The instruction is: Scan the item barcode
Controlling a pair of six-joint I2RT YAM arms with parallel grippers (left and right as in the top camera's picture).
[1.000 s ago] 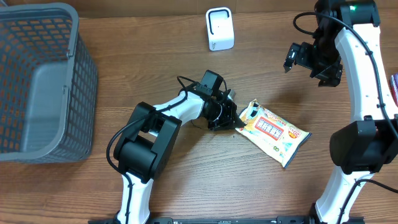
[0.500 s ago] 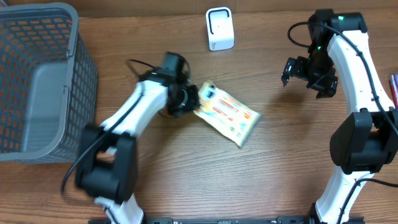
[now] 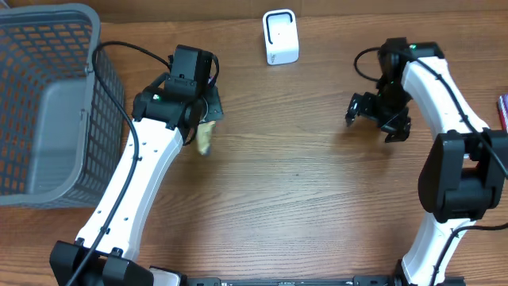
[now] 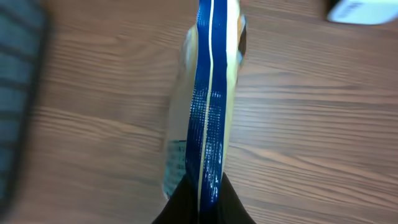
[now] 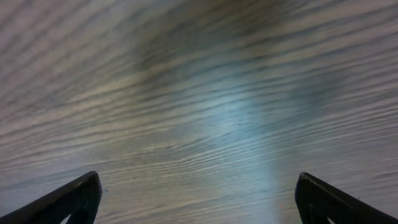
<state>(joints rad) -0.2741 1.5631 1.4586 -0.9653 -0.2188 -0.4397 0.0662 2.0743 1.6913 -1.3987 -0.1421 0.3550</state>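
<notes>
Now my left gripper [image 4: 200, 200] is clamped on the snack packet [image 4: 208, 93], held above the table edge-on, its long axis running straight out from my fingers. The scanner [image 3: 280, 37] sits ahead to the right. My right gripper [image 3: 369, 113] gapes empty. A second ago the packet lay flat mid-table.

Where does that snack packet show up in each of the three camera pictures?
Overhead: snack packet pinched by the left gripper, upper left of centre.
Left wrist: snack packet edge-on, down the middle.
Right wrist: not in it.
Shared landmark: white scanner top centre overhead, white scanner top right in left wrist.
</notes>
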